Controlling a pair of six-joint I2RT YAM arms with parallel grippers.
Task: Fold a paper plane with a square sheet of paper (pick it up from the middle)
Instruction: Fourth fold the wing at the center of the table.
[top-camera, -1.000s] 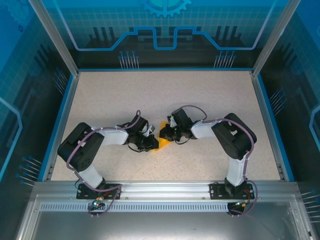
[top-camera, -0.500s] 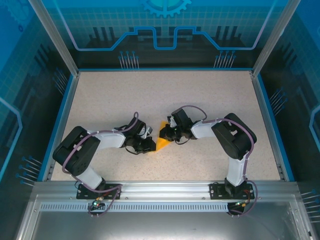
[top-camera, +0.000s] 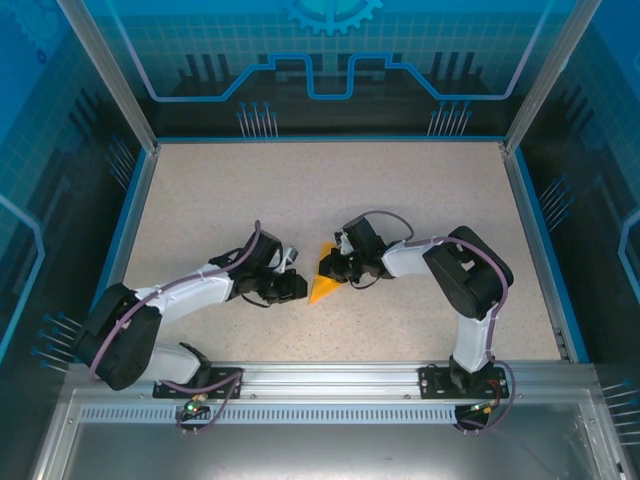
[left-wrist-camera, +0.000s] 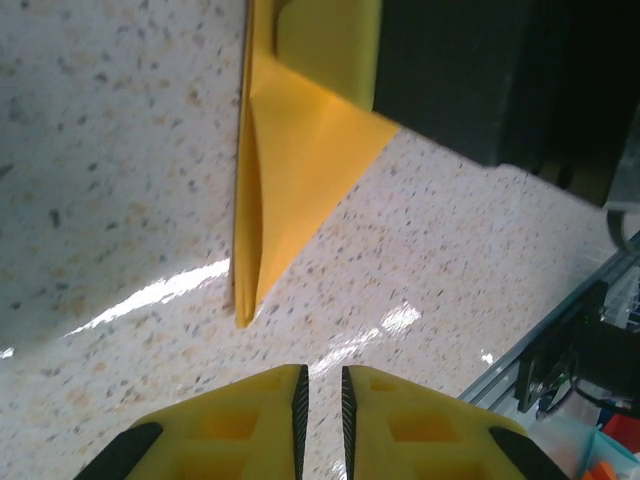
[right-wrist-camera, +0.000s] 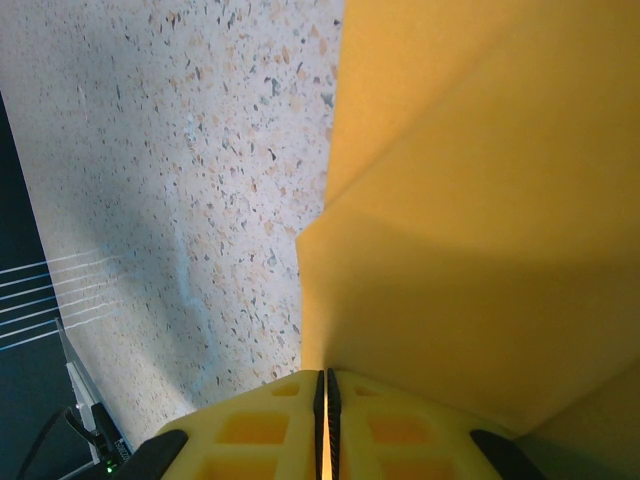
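Note:
The orange-yellow sheet of paper (top-camera: 324, 286) is folded into a pointed dart shape and lies on the table with its tip towards the near edge. My right gripper (top-camera: 332, 268) is shut on its upper end, and the paper (right-wrist-camera: 480, 200) runs in between the closed jaws of that gripper (right-wrist-camera: 324, 385). My left gripper (top-camera: 301, 288) sits just left of the paper, apart from it. In the left wrist view its jaws (left-wrist-camera: 320, 385) stand a narrow gap apart with bare table between them, and the paper's tip (left-wrist-camera: 245, 310) lies ahead.
The speckled table (top-camera: 400, 190) is ringed by a blue rim and clear walls. An aluminium rail (top-camera: 330, 378) with both arm bases runs along the near edge. The right gripper's dark body (left-wrist-camera: 470, 70) looms over the paper's far end.
My left gripper has backed off leftward from the paper and its jaws have parted slightly. The left arm has stretched out higher. The right gripper and the paper stay put.

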